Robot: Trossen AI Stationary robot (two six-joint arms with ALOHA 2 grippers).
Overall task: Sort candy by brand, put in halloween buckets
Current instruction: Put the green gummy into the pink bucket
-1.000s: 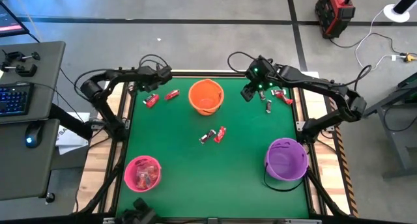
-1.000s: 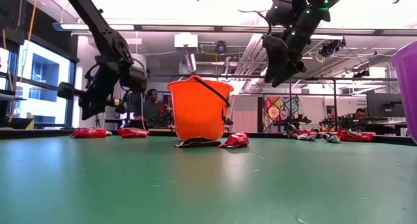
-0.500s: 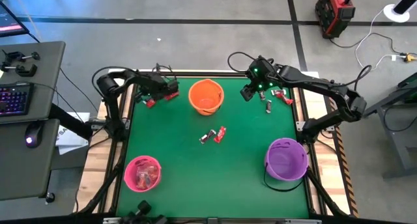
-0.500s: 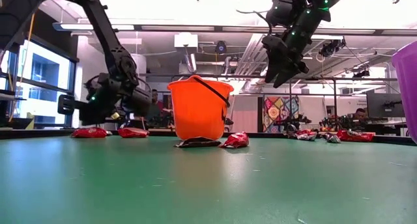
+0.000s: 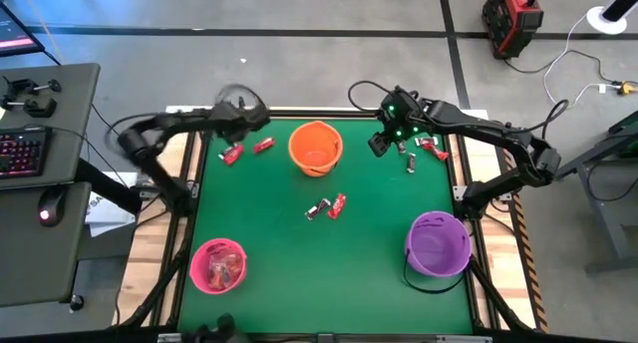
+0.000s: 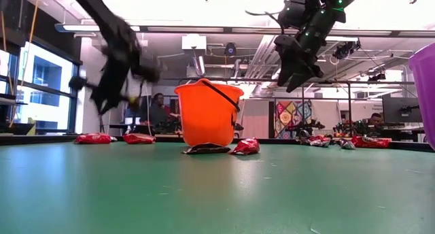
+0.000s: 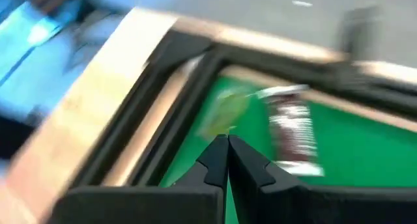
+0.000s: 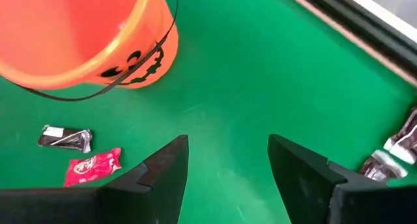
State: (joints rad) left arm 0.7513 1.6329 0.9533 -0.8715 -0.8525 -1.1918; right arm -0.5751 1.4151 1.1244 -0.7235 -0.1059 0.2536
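right gripper (image 5: 380, 144) is held apart above the surface (image 5: 299, 243) beside the orange bucket (image 5: 315, 147), ready for candy (image 5: 337, 205); left gripper (image 5: 245, 114), pressed together, is raised near red pieces (image 5: 231, 155).

No brand name, number or sign can be read anywhere; the print on the red candy wrapper (image 8: 92, 166) and the dark candy wrapper (image 8: 65, 139) is too small, and only a jack-o'-lantern face is shown on the orange bucket (image 8: 78, 35).
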